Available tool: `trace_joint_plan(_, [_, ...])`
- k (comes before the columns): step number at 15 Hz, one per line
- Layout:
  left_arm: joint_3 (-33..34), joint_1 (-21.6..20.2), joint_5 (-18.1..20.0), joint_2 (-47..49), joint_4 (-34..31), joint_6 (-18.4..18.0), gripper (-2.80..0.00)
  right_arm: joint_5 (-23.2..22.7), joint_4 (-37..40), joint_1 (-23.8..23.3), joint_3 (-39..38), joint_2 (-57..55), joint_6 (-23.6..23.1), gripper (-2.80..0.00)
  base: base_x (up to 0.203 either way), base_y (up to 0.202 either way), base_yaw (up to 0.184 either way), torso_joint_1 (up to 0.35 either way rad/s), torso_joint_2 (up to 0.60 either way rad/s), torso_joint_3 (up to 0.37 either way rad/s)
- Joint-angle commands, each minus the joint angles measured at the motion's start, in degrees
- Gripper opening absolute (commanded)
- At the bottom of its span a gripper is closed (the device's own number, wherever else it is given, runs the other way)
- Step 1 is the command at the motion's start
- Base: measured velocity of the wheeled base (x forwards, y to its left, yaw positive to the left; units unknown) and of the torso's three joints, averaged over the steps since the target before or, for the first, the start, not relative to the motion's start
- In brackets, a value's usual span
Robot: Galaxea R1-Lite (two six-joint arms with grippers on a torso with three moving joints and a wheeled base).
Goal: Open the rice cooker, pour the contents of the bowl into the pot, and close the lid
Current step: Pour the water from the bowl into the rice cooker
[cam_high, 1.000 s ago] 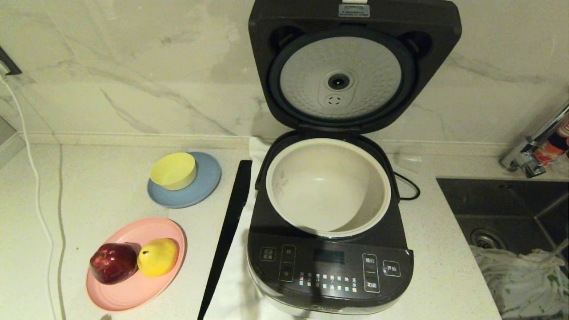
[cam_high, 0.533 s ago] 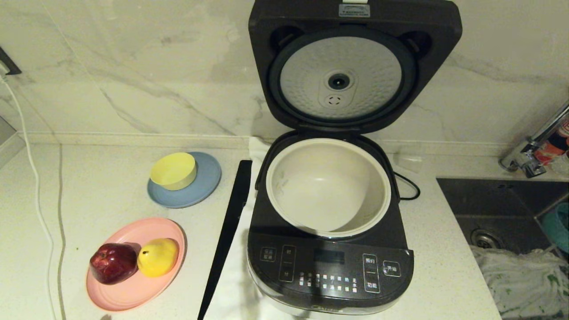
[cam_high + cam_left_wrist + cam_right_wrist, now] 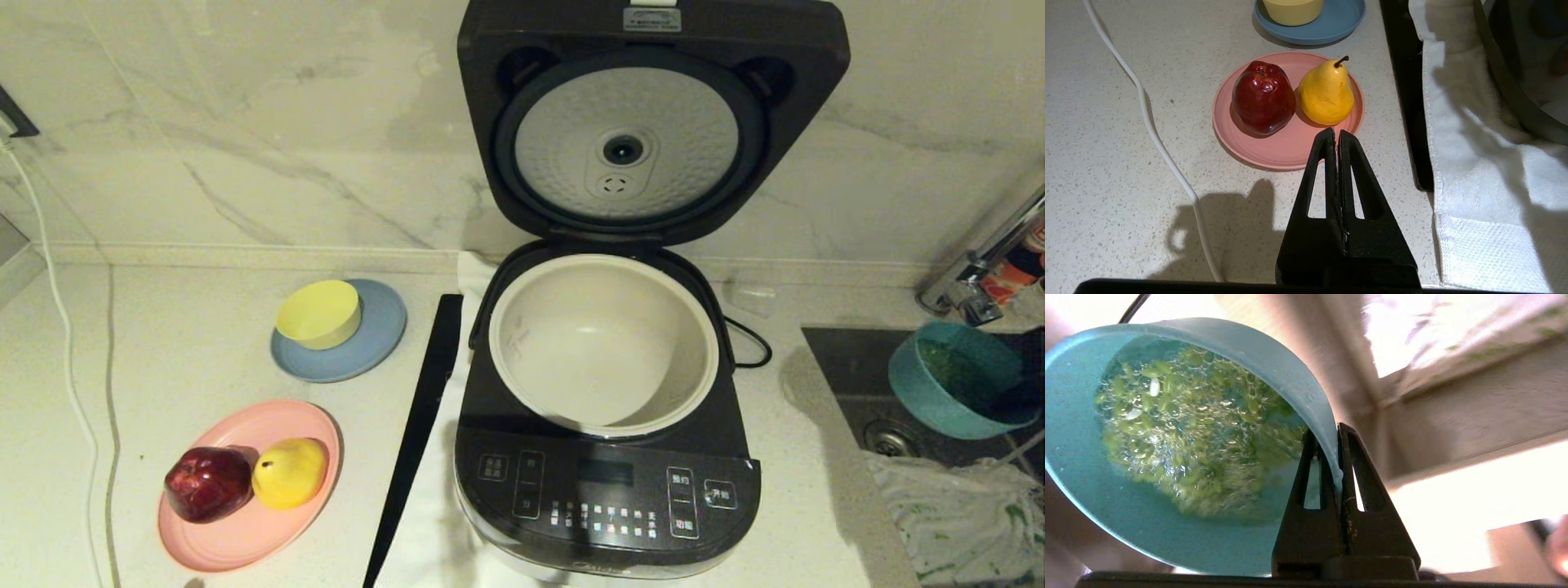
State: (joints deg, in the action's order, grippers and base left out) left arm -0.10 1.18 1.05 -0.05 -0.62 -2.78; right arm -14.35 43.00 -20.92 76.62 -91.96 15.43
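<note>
A pink plate (image 3: 245,535) is lying on the speckled countertop (image 3: 163,351), carrying a red apple (image 3: 208,483) and a yellow pear (image 3: 290,471) that are sitting side by side and touching. Behind it, a yellow bowl (image 3: 319,314) is resting on a grey-blue plate (image 3: 371,347). A white cable (image 3: 69,351) is trailing along the counter's left side. A long black strip (image 3: 416,433) is lying alongside a white towel (image 3: 1474,183). At the right, a dark sink (image 3: 857,384) is holding a drain (image 3: 890,439) and a crumpled white cloth (image 3: 955,514) flecked with green; a chrome faucet (image 3: 976,278) is standing behind it. A marble wall (image 3: 245,122) is backing the scene.
</note>
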Motion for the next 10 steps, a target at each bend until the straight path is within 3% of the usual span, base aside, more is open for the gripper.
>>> trace_joint_plan(1, [0.01,0.05,0.01,-0.04,0.01,-0.03,-2.8,2.17,1.88,9.8,0.57,7.1,0.39,-2.8,0.0,0.0,0.0,0.0,0.0,0.0])
trace_joint_plan(5, [0.01,0.01,0.01,-0.04,0.01,-0.03,-2.8,5.56,6.46,22.07,7.97,8.57,3.44,-2.8,0.0,0.0,0.0,0.0,0.0,0.0])
trace_joint_plan(10, [0.01,0.05,0.01,-0.04,0.01,-0.03,-2.8,9.76,6.52,34.96,14.32,6.53,5.03,-2.8,0.0,0.0,0.0,0.0,0.0,0.0])
